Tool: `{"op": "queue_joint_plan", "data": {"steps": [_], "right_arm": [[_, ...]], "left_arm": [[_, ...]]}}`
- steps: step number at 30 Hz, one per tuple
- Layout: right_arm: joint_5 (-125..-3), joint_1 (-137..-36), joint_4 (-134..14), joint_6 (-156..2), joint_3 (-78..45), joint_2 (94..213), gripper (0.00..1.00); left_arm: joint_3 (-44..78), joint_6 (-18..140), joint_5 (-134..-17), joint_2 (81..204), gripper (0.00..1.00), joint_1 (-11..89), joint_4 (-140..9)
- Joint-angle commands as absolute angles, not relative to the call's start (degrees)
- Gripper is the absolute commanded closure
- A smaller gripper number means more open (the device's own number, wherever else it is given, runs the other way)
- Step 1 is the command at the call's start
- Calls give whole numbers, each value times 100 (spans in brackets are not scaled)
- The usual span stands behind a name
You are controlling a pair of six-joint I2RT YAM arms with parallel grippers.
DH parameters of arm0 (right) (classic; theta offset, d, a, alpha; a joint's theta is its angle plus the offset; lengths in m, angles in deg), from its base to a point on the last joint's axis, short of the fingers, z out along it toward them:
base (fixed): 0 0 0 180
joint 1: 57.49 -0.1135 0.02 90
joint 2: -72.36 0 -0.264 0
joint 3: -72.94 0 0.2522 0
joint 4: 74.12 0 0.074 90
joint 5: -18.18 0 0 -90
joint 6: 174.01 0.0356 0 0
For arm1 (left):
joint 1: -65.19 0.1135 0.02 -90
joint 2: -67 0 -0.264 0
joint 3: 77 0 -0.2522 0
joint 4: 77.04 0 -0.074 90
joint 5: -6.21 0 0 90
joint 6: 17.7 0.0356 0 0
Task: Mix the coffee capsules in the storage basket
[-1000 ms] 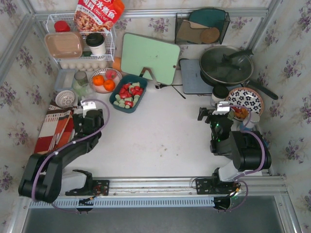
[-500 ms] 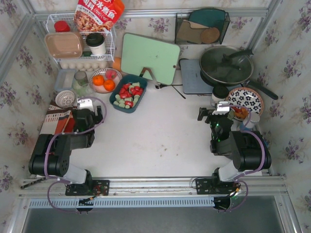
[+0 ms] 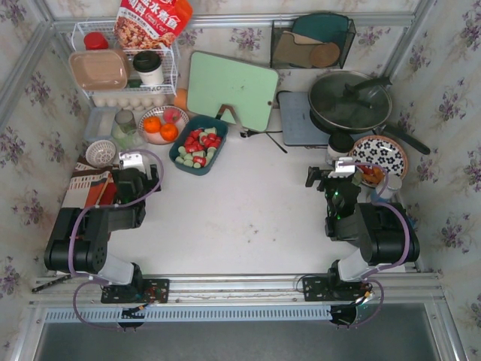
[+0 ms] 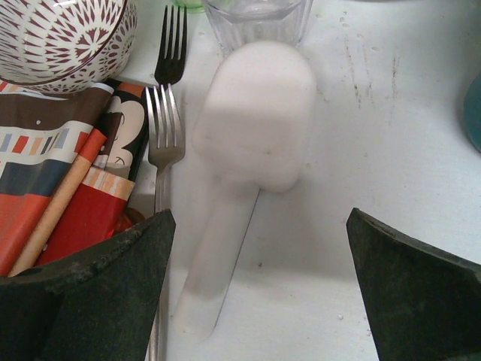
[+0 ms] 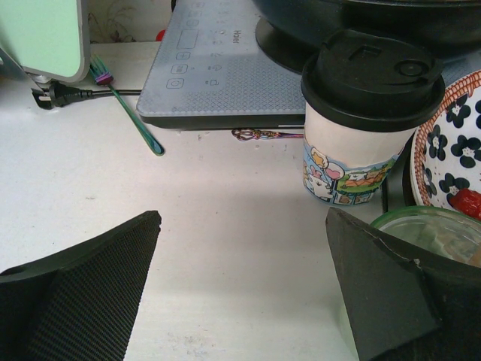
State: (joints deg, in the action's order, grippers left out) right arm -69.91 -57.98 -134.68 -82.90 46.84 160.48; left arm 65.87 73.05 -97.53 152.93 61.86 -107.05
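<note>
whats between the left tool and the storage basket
Glass cups stand between the left tool and the storage basket, clearest in the top view.

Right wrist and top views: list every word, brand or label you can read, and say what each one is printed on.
"Haier": on the grey induction cooktop, beside its touch buttons.
On the red snack bag: large white Chinese characters, too small to read reliably.
On the paper cup: cartoon pictures only, no legible words.
Nothing else can be read.
</note>
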Motion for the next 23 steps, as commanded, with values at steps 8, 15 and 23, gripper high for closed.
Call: {"op": "queue_joint_plan", "data": {"steps": [8,15,23], "right_arm": [[-6945,-5801,-13410,-8313,4660,16066,0],[-6950,-5802,-13386,-8321,4640,16077,0],[-7026,-5874,-13399,-8388,4656,16063,0]], "left_arm": [[6560,7250,-9724,15300,0,6194,-10773],[6560,7255,-9724,15303,0,6194,-10776],[6560,7254,-9723,15296,0,6194,-10781]]}}
